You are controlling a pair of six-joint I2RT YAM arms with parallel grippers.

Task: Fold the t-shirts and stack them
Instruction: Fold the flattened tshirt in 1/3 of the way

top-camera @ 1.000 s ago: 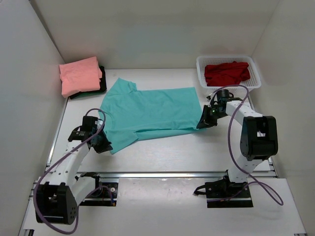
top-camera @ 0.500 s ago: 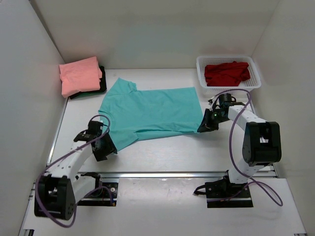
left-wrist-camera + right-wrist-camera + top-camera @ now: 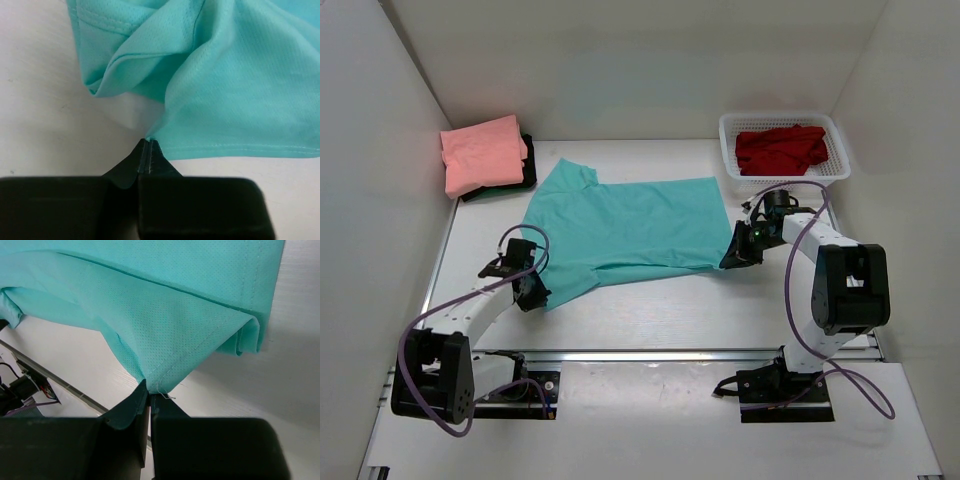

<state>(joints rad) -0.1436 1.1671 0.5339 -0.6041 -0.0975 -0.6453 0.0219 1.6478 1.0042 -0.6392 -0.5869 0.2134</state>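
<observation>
- Now we hold the teal t-shirt [image 3: 630, 225] at two places on its near edge; it lies spread on the table [image 3: 660, 310], beyond both pairs of fingers.
- Our left gripper [image 3: 148, 146] has its fingers pressed together on the hem, with only a thin bit of cloth between the very tips. Just beyond them, to the left, the sleeve is bunched in loose folds.
- Our right gripper [image 3: 149, 392] is also clamped on the shirt, at a corner of the hem. Ahead of these fingers, to the right, the cloth is doubled over itself.
- The salmon pink shirt [image 3: 480, 152] lies folded on the dark shirt [image 3: 528, 170], far beyond the left fingers; the red shirt [image 3: 778, 148] waits in the basket [image 3: 840, 150], beyond the right fingers.
- We judge the teal one is in the middle of folding.
- Both grips look shallow, so a quick pull can draw the hem out of the tips and the fold falls open.
- If one arm moves faster than the other, the cloth stretches on the diagonal and the fold comes out skewed.
- The bunched sleeve and the doubled corner can be trapped inside as creases, and the stack then sits uneven.
</observation>
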